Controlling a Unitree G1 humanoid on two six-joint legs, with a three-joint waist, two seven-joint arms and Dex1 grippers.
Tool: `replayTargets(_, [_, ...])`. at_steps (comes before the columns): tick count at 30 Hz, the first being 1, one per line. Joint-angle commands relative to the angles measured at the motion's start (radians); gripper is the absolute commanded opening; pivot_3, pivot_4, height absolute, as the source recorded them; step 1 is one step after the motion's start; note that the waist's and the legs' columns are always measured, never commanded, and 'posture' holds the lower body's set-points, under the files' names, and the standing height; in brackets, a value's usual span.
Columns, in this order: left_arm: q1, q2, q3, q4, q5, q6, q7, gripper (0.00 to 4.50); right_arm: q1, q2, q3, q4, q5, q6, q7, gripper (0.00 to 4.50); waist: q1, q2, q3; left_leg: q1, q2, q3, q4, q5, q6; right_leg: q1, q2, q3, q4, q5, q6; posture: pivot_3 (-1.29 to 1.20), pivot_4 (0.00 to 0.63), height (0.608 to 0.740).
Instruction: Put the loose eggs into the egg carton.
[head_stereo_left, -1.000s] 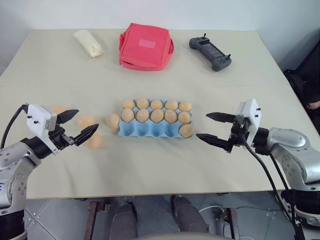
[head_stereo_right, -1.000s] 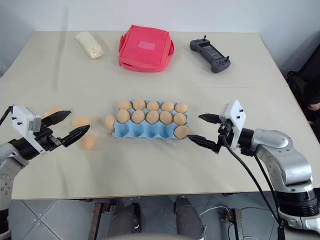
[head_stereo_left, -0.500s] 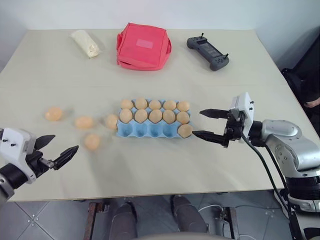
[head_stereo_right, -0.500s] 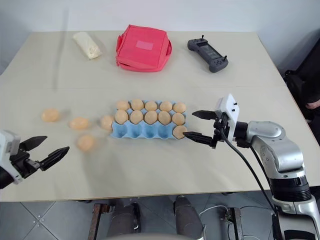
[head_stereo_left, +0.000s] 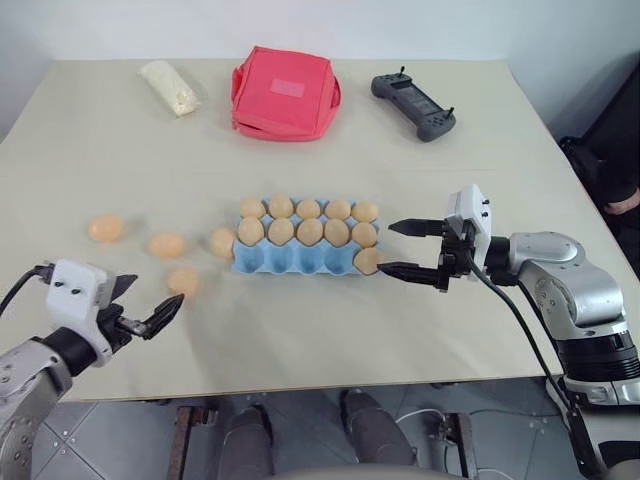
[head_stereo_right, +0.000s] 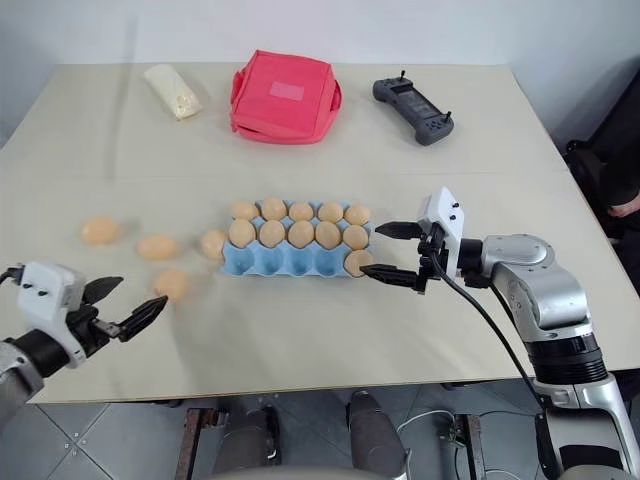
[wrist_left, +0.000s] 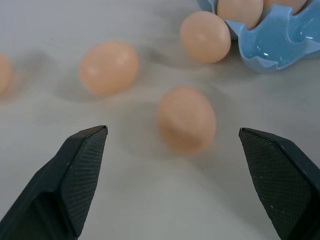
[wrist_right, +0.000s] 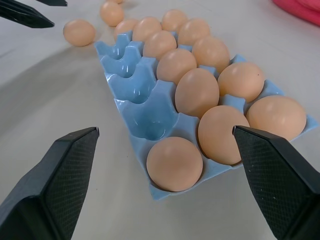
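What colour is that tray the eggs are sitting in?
The egg carton is light blue, clearest in the right wrist view.

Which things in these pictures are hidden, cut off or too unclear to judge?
- Egg carton, left wrist view: the picture's edge cuts it; only one corner shows.
- Farthest loose egg, left wrist view: cut by the edge.
- Red bag, right wrist view: only a corner at the edge.
- Handheld controller, head views: its buttons are too small to read.
- Cream wrapped lump: contents unclear.
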Motion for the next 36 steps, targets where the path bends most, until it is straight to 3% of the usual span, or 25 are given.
replayTargets(1, [-0.039, -0.005, -0.05, 0.028, 0.037, -0.023, 0.019, 4.48, 0.0, -0.02, -0.03, -0.034, 0.013, 0.003, 0.014, 4.5, -0.001, 0.0, 0.0, 0.0, 0.0, 0.0, 0.0, 0.0, 0.0, 0.0, 0.0, 0.0, 0.0, 0.0, 0.0, 0.0, 0.15, 0.74])
replayTargets(12, [-0.114, 0.003, -0.204, 0.154, 0.125, -0.071, -0.005, 4.48, 0.029, -0.053, -0.074, -0.093, 0.059, 0.048, 0.023, 4.5, 0.001, 0.0, 0.0, 0.0, 0.0, 0.0, 0.0, 0.0, 0.0, 0.0, 0.0, 0.0, 0.0, 0.001, 0.002, 0.0, 0.15, 0.74])
replayTargets(15, [-0.155, -0.005, -0.232, 0.2, 0.142, -0.084, -0.007, 3.95, 0.032, -0.054, -0.079, -0.099, 0.06, 0.051, 0.018, 4.5, 0.001, 0.0, 0.0, 0.0, 0.0, 0.0, 0.0, 0.0, 0.0, 0.0, 0.0, 0.0, 0.0, 0.001, 0.002, 0.0, 0.15, 0.74])
replayTargets(21, [-0.205, -0.019, -0.245, 0.225, 0.148, -0.099, -0.01, 1.99, 0.04, -0.059, -0.083, -0.105, 0.061, 0.049, 0.009, 4.5, 0.002, 0.0, 0.0, 0.0, 0.0, 0.0, 0.002, 0.0, 0.0, 0.001, 0.0, 0.0, 0.0, 0.001, 0.003, 0.0, 0.15, 0.74])
replayTargets(23, [-0.206, -0.013, -0.244, 0.218, 0.144, -0.101, -0.02, 1.59, 0.044, -0.061, -0.086, -0.107, 0.06, 0.048, 0.007, 4.5, 0.003, 0.0, 0.0, 0.0, 0.0, 0.0, 0.002, 0.0, 0.0, 0.001, 0.0, 0.0, 0.0, 0.003, 0.005, 0.0, 0.15, 0.74])
replayTargets(30, [-0.254, 0.014, -0.216, 0.121, 0.048, -0.076, -0.099, 1.48, 0.069, -0.067, -0.107, -0.126, 0.063, 0.045, -0.011, 4.5, 0.003, 0.0, 0.0, 0.0, 0.0, -0.001, 0.001, 0.0, 0.0, 0.001, 0.0, 0.0, 0.0, 0.003, 0.005, 0.0, 0.15, 0.74])
replayTargets(36, [-0.447, 0.024, -0.287, 0.128, 0.004, -0.038, -0.128, 1.48, 0.121, -0.074, -0.154, -0.178, 0.075, 0.052, -0.039, 4.5, 0.013, 0.0, 0.0, -0.001, -0.001, -0.001, 0.003, 0.0, 0.0, 0.002, 0.0, 0.0, 0.0, 0.003, 0.006, 0.0, 0.15, 0.74])
